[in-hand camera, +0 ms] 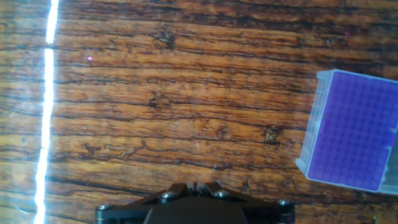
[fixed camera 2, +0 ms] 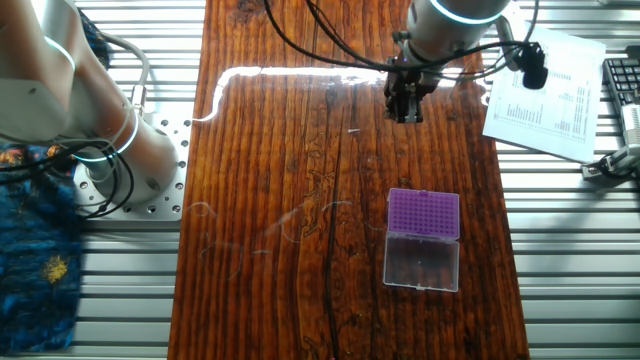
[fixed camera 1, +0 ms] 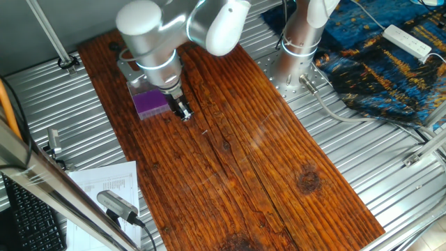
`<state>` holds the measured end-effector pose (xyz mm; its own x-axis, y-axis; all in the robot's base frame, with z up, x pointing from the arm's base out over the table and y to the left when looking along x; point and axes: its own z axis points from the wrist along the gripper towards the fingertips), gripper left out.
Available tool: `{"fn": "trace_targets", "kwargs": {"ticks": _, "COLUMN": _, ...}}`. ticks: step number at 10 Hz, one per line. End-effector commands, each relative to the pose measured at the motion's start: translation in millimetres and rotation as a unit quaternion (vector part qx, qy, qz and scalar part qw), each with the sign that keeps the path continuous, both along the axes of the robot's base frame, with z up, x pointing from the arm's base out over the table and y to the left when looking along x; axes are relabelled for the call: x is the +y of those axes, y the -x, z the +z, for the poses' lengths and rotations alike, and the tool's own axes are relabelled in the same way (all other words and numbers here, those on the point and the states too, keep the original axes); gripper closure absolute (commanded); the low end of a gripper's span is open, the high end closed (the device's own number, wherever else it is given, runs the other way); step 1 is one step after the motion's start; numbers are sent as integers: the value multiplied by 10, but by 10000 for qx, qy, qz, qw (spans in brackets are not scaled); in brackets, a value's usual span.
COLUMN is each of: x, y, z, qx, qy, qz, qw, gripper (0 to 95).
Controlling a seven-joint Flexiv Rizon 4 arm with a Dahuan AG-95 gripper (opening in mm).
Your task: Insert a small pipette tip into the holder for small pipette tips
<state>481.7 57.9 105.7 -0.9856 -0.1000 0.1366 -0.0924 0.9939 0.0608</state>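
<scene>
The holder for small pipette tips (fixed camera 2: 424, 213) is a clear box with a purple top rack, and its clear lid (fixed camera 2: 422, 262) lies open beside it on the wooden board. It also shows in both fixed views (fixed camera 1: 152, 103) and at the right edge of the hand view (in-hand camera: 353, 134). A tiny pale sliver, the small pipette tip (fixed camera 2: 353, 129), lies on the board to one side of my gripper; it also shows faintly in both fixed views (fixed camera 1: 205, 130). My gripper (fixed camera 2: 404, 112) hovers over bare board, apart from the holder and the tip. Its fingertips (in-hand camera: 198, 185) stand together with nothing seen between them.
The wooden board (fixed camera 2: 300, 250) lies on a ribbed metal table. A printed paper sheet (fixed camera 2: 545, 95) and a keyboard edge (fixed camera 2: 625, 90) lie past the board's edge. The arm's base (fixed camera 2: 140, 160) stands on the other side by a blue patterned cloth (fixed camera 1: 390, 63).
</scene>
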Motion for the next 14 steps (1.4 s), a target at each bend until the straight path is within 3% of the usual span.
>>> {"fn": "trace_targets", "kwargs": {"ticks": 1, "x": 2, "y": -19, "z": -13, "qx": 40, "qy": -5, "qz": -8, "qw": 10000, "gripper": 950}}
{"fn": "trace_targets", "kwargs": {"ticks": 4, "x": -2, "y": -12, "z": -16, "qx": 65, "qy": 1, "qz": -7, "qw": 10000, "gripper": 950}}
{"fn": "trace_targets", "kwargs": {"ticks": 5, "x": -2, "y": -12, "z": -16, "qx": -188, "qy": -37, "qz": 148, "qw": 9997, "gripper": 950}}
{"fn": "trace_targets", "kwargs": {"ticks": 6, "x": -2, "y": -12, "z": -16, "qx": -284, "qy": -55, "qz": 261, "qw": 9992, "gripper": 950}}
{"fn": "trace_targets", "kwargs": {"ticks": 7, "x": -2, "y": -12, "z": -16, "qx": -250, "qy": -57, "qz": 282, "qw": 9993, "gripper": 950}}
{"fn": "trace_targets", "kwargs": {"ticks": 8, "x": -2, "y": -12, "z": -16, "qx": -96, "qy": -15, "qz": 190, "qw": 9998, "gripper": 950}}
{"fn": "trace_targets", "kwargs": {"ticks": 11, "x": -2, "y": -12, "z": -16, "qx": -168, "qy": 1, "qz": 127, "qw": 9998, "gripper": 950}}
{"fn": "trace_targets", "kwargs": {"ticks": 12, "x": 53, "y": 78, "z": -72, "qx": -336, "qy": 36, "qz": 60, "qw": 9994, "gripper": 950}}
{"fn": "trace_targets", "kwargs": {"ticks": 14, "x": 142, "y": 160, "z": -124, "qx": -377, "qy": 83, "qz": -39, "qw": 9992, "gripper": 950}}
